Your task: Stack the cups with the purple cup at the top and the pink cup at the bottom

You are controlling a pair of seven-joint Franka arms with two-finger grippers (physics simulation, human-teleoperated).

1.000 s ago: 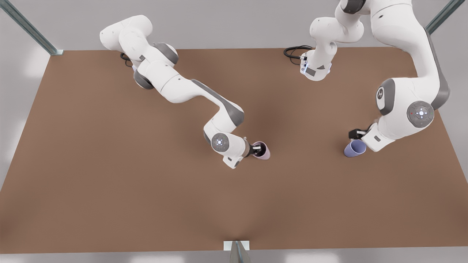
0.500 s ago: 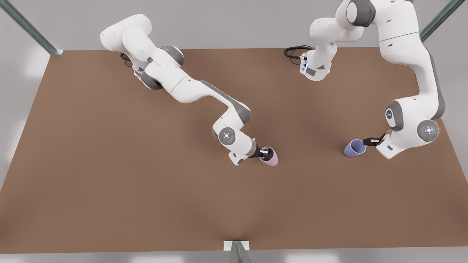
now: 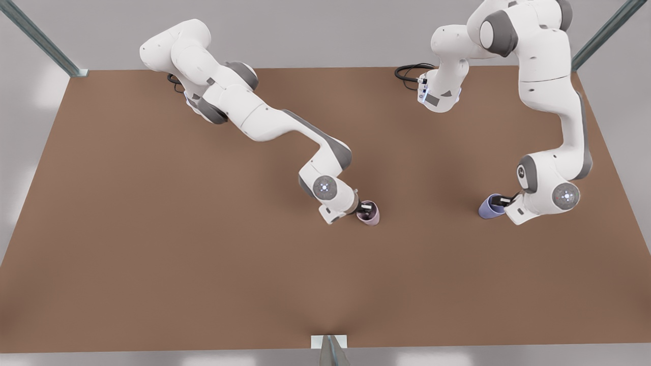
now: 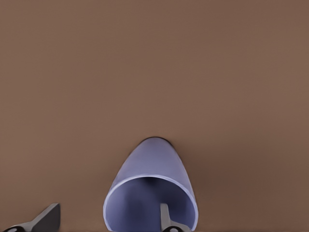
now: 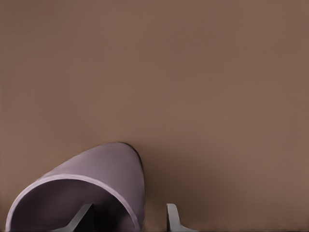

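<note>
1. The pink cup [image 3: 368,213] stands near the middle of the tabletop [image 3: 152,229]; the purple cup [image 3: 490,207] stands well apart from it, toward the front view's right.
2. The right hand [image 3: 362,207] is at the pink cup, on the front view's left. In its wrist view one finger [image 5: 82,217] sits inside the mouth and the other outside the wall, straddling the rim of the pink cup [image 5: 104,179] — I judge it not yet pinched.
3. The left hand [image 3: 503,201] is at the purple cup. Its wrist view shows one finger [image 4: 166,220] inside the purple cup [image 4: 152,166] and the other well clear of the wall, so the hand is spread, not yet gripping.
4. The step in hand looks like the grasp phase — nothing is stacked.
5. Next, the left hand needs to close on the purple rim and lift; the pink cup must be upright and released, then the purple one lowered squarely into its mouth.
</note>
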